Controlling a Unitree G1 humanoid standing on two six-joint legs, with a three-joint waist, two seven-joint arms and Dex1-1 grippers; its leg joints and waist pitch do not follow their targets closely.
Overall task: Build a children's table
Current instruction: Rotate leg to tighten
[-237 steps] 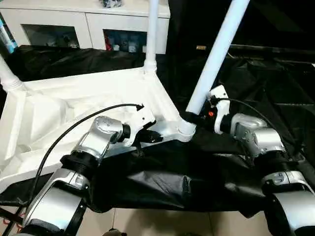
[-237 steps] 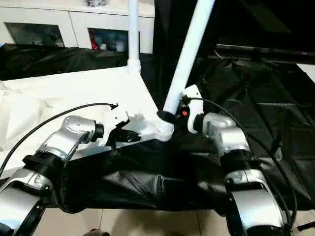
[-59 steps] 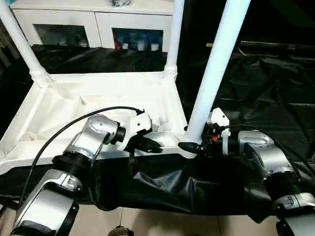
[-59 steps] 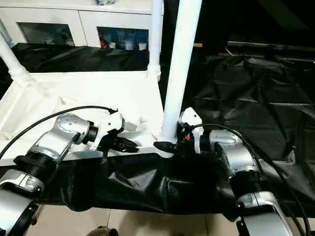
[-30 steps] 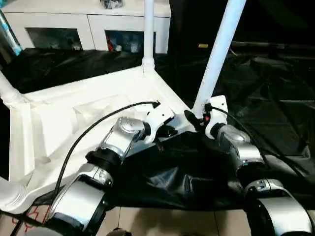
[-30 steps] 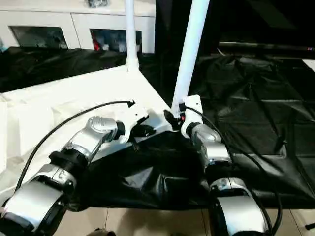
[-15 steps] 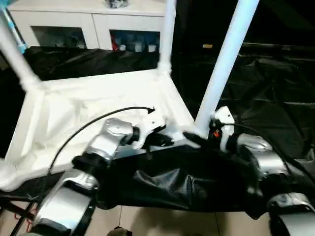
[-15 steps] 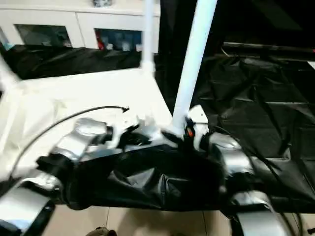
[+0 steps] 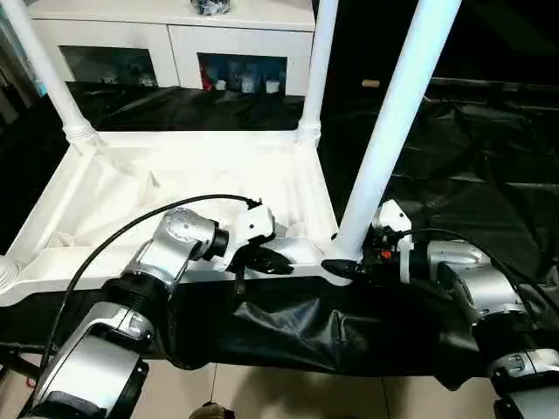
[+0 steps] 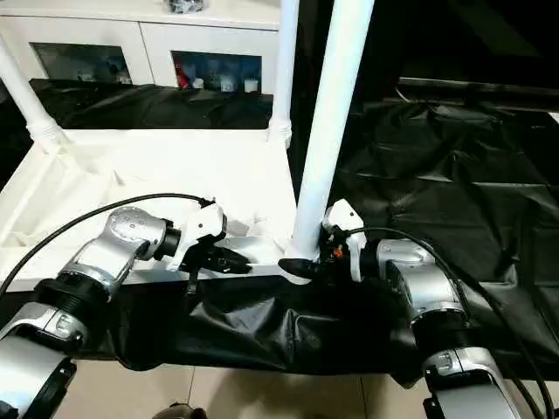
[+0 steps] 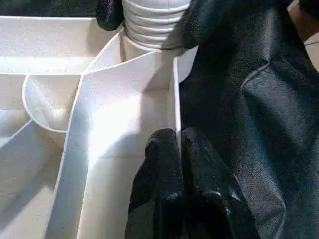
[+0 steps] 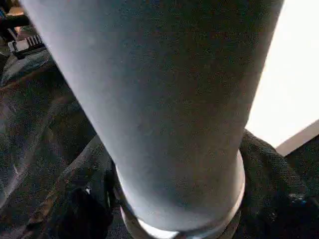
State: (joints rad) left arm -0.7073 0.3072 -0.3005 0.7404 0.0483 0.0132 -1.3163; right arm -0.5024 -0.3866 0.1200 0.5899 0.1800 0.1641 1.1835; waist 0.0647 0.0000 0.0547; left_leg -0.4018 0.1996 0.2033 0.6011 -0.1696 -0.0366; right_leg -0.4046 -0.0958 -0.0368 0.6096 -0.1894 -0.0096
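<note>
White tabletop lying upside down on a table draped in black cloth, ribbed underside facing up, serving as the landmark here. Near leg standing upright in the tabletop's near right corner socket, rising out of the top of the view. Far right leg upright in the far right corner socket, beyond the near leg. Far left leg seated in the far left corner socket and leaning slightly outward. Rounded white piece at the tabletop's near left corner, too cut off by the picture edge to identify. Left gripper at the tabletop's near edge, just left of the near right socket, fingers pinched together on the thin upright rim wall of the tabletop, one finger on each side of it in the left wrist view. Right gripper at the base of the near leg, from the right of the tabletop's near right corner, jaws closed around the bottom of the leg just above its socket, with one black finger curling across the front of the leg. Ridged collar of that leg visible in the left wrist view, directly beyond the rim wall. White cabinet with glass doors standing behind the tabletop, past the far edge of the black cloth.
</note>
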